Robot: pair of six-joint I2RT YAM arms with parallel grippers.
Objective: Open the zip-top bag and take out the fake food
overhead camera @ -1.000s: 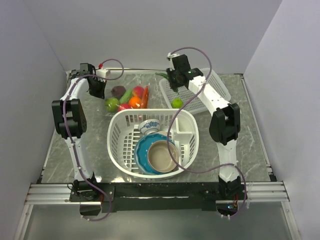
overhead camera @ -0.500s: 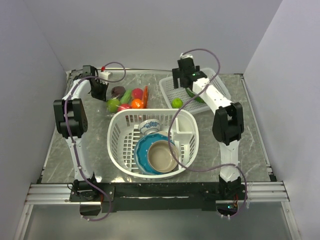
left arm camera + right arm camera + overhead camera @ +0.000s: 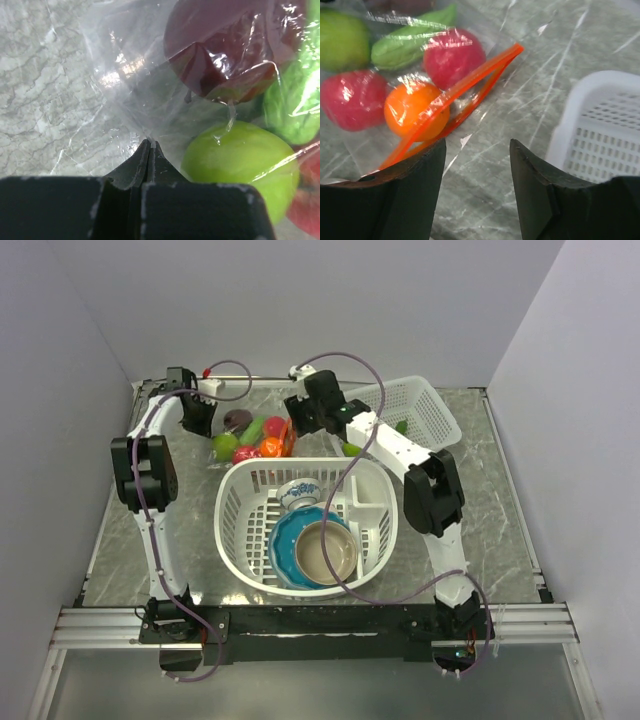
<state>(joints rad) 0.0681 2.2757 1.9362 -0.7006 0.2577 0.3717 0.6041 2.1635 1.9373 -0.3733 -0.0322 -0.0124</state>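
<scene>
Zip-top bag (image 3: 252, 436) sits on the counter (image 3: 500, 500) around 11 o'clock, some fake food (image 3: 417, 112) still inside. Left claw (image 3: 150, 147) is pinched tight on the clear film at the bag's 9 o'clock end, right beside the green fruit (image 3: 240, 165). Right claw (image 3: 477, 145) hangs with jaws apart, holding nothing, over the orange zip strip (image 3: 470, 80), which gapes open at the 3 o'clock end.

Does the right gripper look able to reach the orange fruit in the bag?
Probably yes: the right gripper, open, faces the parted mouth of the zip-top bag; the orange fruit lies inside, unobstructed.
</scene>
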